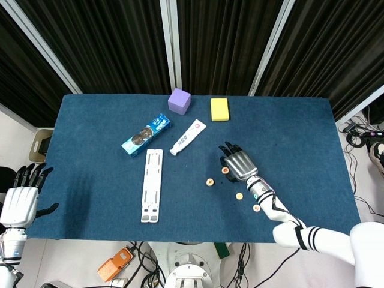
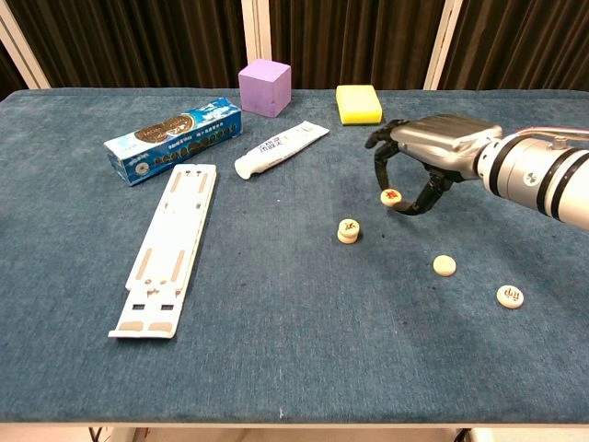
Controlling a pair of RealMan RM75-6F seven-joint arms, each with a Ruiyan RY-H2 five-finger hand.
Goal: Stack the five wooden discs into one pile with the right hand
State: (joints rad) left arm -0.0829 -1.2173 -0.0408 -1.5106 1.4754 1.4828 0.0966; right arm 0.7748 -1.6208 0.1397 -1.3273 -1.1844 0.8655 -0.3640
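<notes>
My right hand (image 2: 431, 152) hovers over the right middle of the blue table and pinches a wooden disc (image 2: 391, 196) with a red mark between thumb and fingers, just off the cloth. In the head view most of that disc (image 1: 225, 170) shows beside this hand. A short pile of two discs (image 2: 348, 230) stands a little to the hand's lower left. One plain disc (image 2: 444, 265) and one marked disc (image 2: 510, 296) lie singly nearer the front right. My left hand (image 1: 23, 201) hangs open beside the table's left edge, holding nothing.
A white folding stand (image 2: 170, 247) lies left of centre. Behind it are a blue box (image 2: 173, 129), a toothpaste tube (image 2: 281, 149), a purple cube (image 2: 265, 87) and a yellow sponge (image 2: 358, 103), the sponge just behind my right hand.
</notes>
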